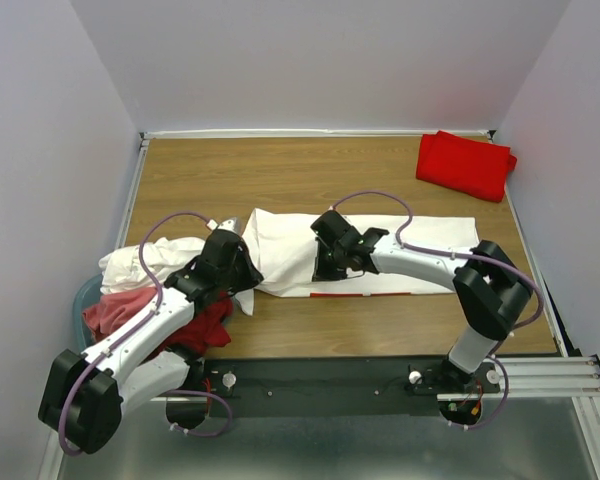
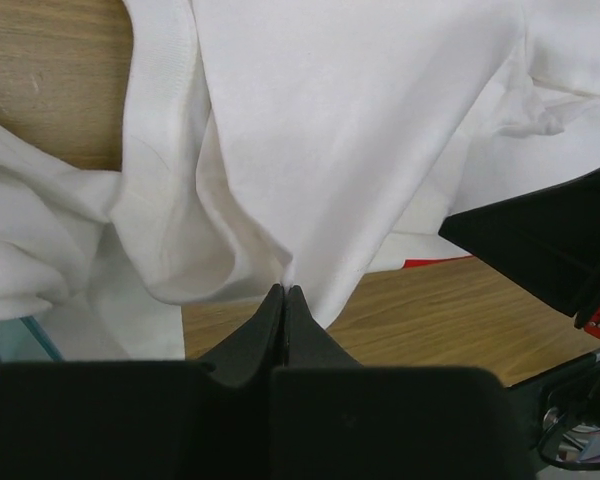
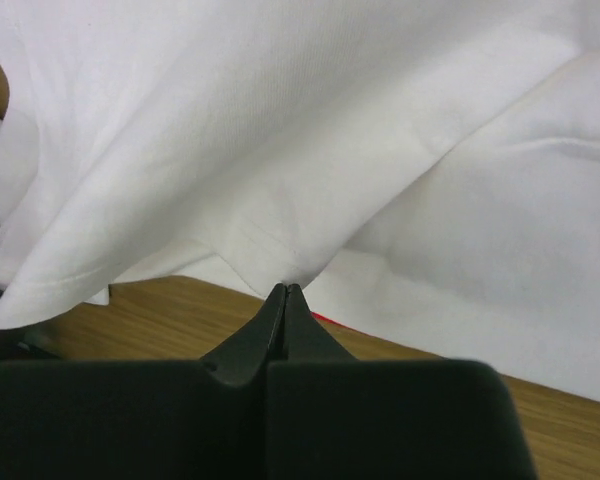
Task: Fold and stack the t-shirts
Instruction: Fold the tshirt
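Observation:
A white t-shirt (image 1: 420,245) lies spread across the middle of the table, with a red strip of print along its near edge. My left gripper (image 1: 242,272) is shut on its left edge; in the left wrist view the gripper (image 2: 283,292) pinches a fold of the white t-shirt (image 2: 360,130). My right gripper (image 1: 332,262) is shut on the shirt's near edge; in the right wrist view the gripper (image 3: 286,290) pinches the hem of the white t-shirt (image 3: 310,130). A folded red t-shirt (image 1: 465,164) lies at the far right corner.
A pale blue tub (image 1: 84,296) at the near left holds a heap of white (image 1: 145,262), pink (image 1: 115,312) and red (image 1: 200,335) shirts. The right arm (image 2: 550,245) shows in the left wrist view. White walls enclose the wooden table (image 1: 280,180).

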Controlling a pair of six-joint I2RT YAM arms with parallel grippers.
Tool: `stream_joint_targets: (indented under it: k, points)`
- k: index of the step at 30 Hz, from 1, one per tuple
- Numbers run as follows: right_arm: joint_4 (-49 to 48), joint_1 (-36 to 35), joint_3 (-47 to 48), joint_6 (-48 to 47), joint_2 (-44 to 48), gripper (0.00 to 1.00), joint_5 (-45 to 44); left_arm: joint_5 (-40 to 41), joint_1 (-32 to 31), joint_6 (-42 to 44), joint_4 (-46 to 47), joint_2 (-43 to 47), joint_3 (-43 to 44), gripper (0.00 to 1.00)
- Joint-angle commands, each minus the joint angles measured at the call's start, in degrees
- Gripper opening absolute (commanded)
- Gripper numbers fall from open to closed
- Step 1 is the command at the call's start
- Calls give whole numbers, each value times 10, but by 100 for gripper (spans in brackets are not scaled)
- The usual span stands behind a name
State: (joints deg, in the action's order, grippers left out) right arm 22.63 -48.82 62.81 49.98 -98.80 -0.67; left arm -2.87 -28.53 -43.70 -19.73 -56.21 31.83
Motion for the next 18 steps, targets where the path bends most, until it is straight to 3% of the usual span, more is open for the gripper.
stream_joint_targets:
  k: [1,17,18]
  points:
    - [23,-6,-25,9,26,0,-20,24,-19,-20,-27,4,2,0]
    - [44,-7,-52,14,43,1,-21,63,-58,-52,-65,-25,9,0]
    - [44,-6,-48,15,41,1,-21,65,-64,-56,-66,-27,9,6]
